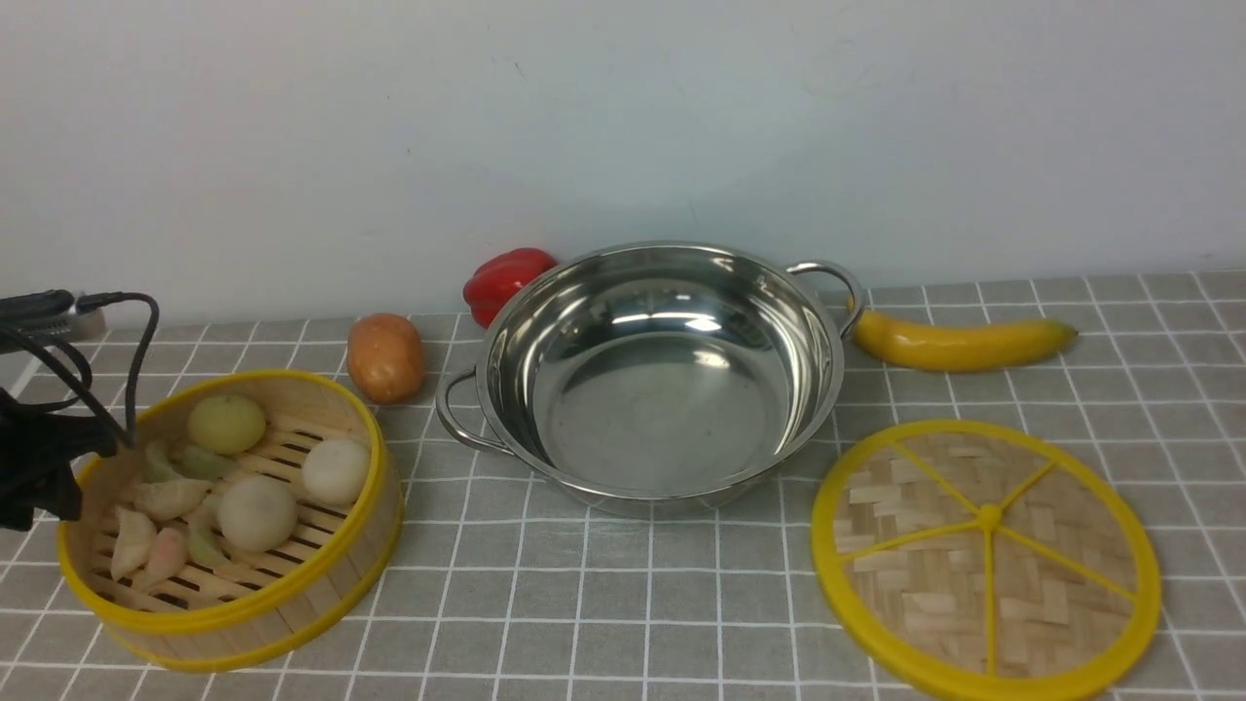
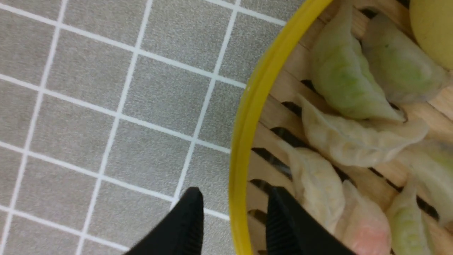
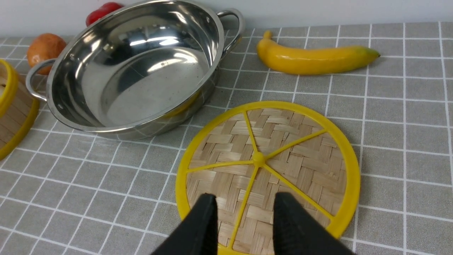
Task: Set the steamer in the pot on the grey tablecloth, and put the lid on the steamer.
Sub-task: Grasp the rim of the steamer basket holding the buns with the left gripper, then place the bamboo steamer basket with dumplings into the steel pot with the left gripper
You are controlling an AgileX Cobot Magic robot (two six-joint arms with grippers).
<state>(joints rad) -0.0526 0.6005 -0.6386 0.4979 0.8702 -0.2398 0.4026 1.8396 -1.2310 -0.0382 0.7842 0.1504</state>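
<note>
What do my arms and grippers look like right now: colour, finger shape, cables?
The left gripper and the right gripper are matte black, each with two tapered, wedge-like fingers, finely ribbed on the inner faces. The front view shows only the left arm, black, with loose black cables looping off it. No markings are visible.

End effector (image 3: 244,198) jaws apart over lid (image 3: 283,152), pot (image 3: 141,88) beyond; banana (image 3: 311,60) near pot

Your colours at a glance
You see grey tablecloth (image 1: 623,604) gridded white, silver pot (image 1: 672,419), yellow-rimmed steamer (image 1: 243,606), yellow-spoked woven lid (image 1: 983,560).
</note>
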